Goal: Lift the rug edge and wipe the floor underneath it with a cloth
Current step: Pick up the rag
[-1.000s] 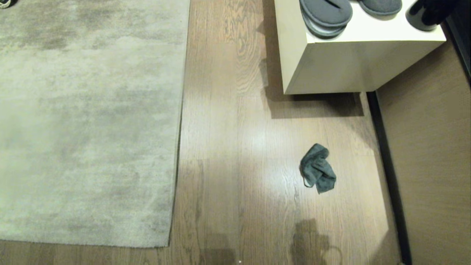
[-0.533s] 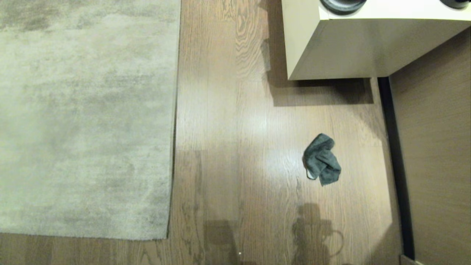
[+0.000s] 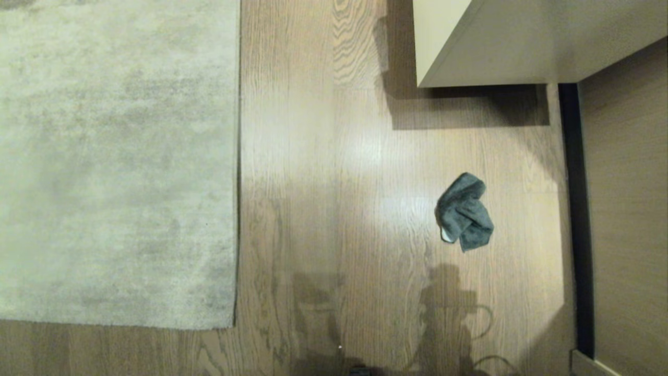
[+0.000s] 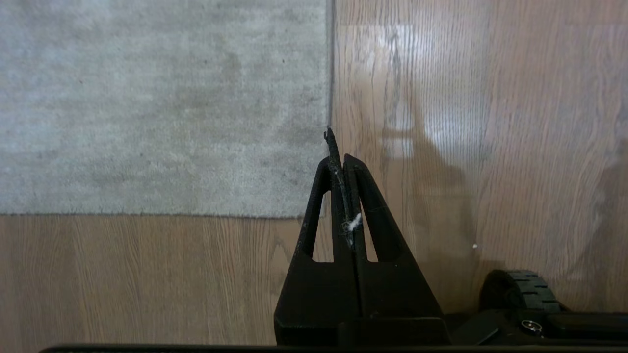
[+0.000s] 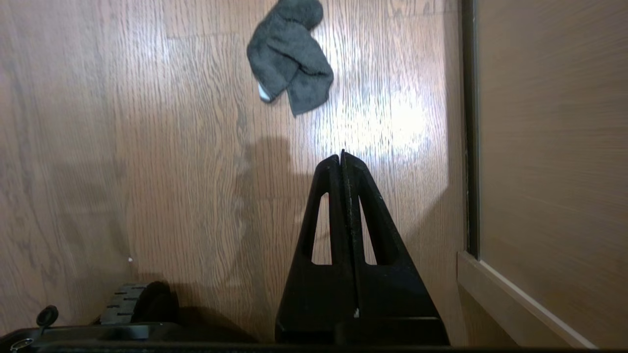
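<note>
Cabinet (image 3: 522, 47) beyond cloth (image 3: 464, 211), wall panel (image 3: 626, 219) beside, rug edge (image 3: 237, 183) well apart.

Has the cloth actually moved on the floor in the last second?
No. The cloth keeps its place between the rug edge and the cabinet; the whole scene shifted together, so the camera moved.

Pale grey-beige mottled rug edge (image 3: 236, 209), brown grained wood floor (image 3: 334, 183), dark grey cloth (image 3: 463, 211) with perhaps a white tag
</note>
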You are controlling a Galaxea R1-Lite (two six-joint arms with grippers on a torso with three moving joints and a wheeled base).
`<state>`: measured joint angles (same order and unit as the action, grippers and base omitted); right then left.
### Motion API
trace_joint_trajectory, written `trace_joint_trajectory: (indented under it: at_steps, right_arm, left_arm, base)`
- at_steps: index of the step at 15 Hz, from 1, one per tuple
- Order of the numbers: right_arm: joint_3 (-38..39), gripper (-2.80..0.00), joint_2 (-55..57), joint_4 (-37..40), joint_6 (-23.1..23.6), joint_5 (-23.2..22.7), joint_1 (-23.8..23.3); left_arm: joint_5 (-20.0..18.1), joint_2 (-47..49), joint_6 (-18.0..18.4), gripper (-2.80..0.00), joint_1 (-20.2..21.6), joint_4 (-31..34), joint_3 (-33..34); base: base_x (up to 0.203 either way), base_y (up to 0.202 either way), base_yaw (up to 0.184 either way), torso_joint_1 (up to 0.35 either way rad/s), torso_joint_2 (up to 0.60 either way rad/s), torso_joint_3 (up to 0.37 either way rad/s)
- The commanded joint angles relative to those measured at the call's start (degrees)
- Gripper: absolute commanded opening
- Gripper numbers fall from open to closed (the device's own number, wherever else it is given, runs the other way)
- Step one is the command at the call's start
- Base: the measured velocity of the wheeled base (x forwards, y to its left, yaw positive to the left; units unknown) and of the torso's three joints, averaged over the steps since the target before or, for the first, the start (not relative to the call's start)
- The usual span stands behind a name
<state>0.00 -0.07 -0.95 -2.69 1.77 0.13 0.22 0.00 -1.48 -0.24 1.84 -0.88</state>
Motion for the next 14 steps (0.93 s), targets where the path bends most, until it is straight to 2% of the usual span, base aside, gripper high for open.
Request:
trace_joint_trajectory:
  at_steps: [1,14]
  right_arm:
    - [0.00,-2.80,0.07,-0.02,-0.03,-0.01,0.04]
    - [0.00,-2.80,0.07,-0.02,-0.03,-0.01,-0.04]
  left_arm:
    - [0.04,0.00,-0.02,-2.80,-0.02,0.08,0.00]
    - [0.04,0.00,-0.02,-2.80,0.07,-0.08,0.00]
  base:
    - [0.000,0.000,0.000,0.001,0.00,-0.191]
    - [0.000,0.000,0.000,0.002,0.00,-0.196]
